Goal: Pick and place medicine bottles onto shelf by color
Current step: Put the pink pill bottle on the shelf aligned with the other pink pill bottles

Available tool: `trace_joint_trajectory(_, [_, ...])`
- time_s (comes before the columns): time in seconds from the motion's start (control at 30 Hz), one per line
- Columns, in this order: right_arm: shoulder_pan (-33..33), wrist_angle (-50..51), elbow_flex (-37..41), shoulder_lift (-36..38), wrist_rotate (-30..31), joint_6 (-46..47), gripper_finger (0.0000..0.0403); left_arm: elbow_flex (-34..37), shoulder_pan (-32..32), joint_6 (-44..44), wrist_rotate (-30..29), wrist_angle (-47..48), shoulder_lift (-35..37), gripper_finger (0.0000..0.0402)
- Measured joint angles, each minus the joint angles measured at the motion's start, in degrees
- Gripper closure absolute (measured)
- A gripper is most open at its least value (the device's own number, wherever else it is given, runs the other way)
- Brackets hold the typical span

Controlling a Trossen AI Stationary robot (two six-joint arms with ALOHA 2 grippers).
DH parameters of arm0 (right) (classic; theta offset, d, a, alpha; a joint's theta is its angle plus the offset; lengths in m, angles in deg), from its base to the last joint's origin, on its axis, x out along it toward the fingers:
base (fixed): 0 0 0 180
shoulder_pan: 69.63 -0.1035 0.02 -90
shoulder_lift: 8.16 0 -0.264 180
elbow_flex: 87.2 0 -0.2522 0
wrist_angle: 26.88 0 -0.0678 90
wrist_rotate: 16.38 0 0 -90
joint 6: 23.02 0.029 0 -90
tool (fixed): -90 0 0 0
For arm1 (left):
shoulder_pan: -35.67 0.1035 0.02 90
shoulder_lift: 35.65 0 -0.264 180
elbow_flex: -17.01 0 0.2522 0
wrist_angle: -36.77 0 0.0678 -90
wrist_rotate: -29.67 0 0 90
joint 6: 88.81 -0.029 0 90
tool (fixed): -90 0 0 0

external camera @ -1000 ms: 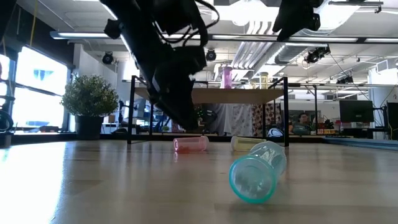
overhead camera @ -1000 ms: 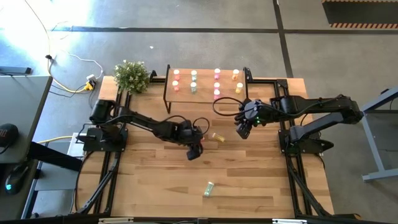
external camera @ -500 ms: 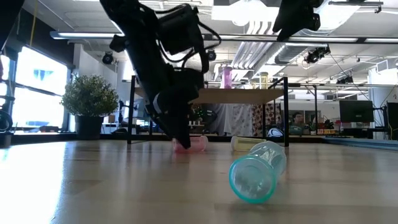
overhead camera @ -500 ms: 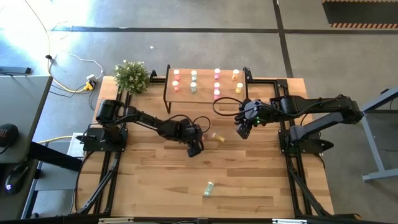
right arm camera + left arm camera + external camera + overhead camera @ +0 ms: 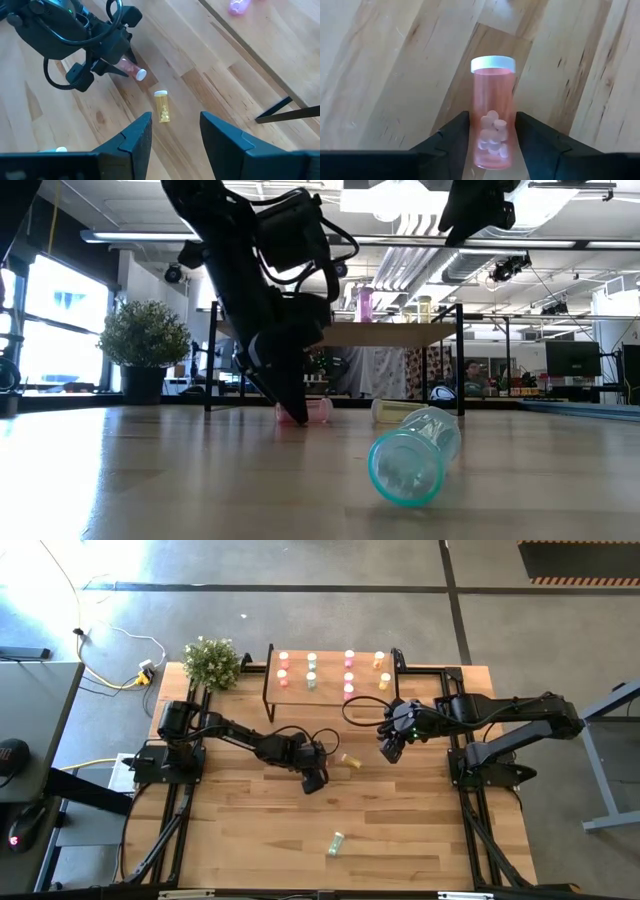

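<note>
Two fingers of the left gripper (image 5: pixel 490 137) straddle a lying salmon-red bottle (image 5: pixel 492 120), not yet clamped. Just right lies a yellow bottle (image 5: pixel 161 106); the right gripper (image 5: pixel 391 750) hovers open nearby.

Two dark, near-black jointed arms w/ black cable loops by the wrists; left tool (image 5: pixel 490 131) & right tool (image 5: pixel 174 131): matte black, wedge-shaped fingers.

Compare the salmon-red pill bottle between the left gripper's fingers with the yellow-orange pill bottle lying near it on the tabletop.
The translucent salmon-red bottle lies between the left gripper's open fingers; the translucent yellow-orange bottle lies free, with no gripper around it.

The salmon-red bottle holds pale round pills; the yellow-orange bottle's contents are too small to make out.

The right gripper hangs open above the yellow-orange bottle, well clear of it.

Both are white-capped cylinders lying on their sides on the wood-plank tabletop.
</note>
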Motion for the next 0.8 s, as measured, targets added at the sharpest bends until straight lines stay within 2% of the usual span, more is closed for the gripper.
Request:
trace_joint_trajectory(0.3, [0.01,-2.07,0.00,0.00,-0.13,0.90,0.0245,0.19,0.02,-0.68,2.57,0.06,1.12,0.0305])
trace_joint_trajectory(0.5, [0.01,-4.87,0.00,0.00,-0.52,0.92,0.0245,0.20,-0.09,-3.49,5.70,0.54,5.64,0.0306])
trace_joint_trajectory(0.8, [0.02,-12.61,0.00,0.00,-0.59,1.21,0.0244,0.20,-0.37,-4.54,6.69,0.65,15.11,0.0306])
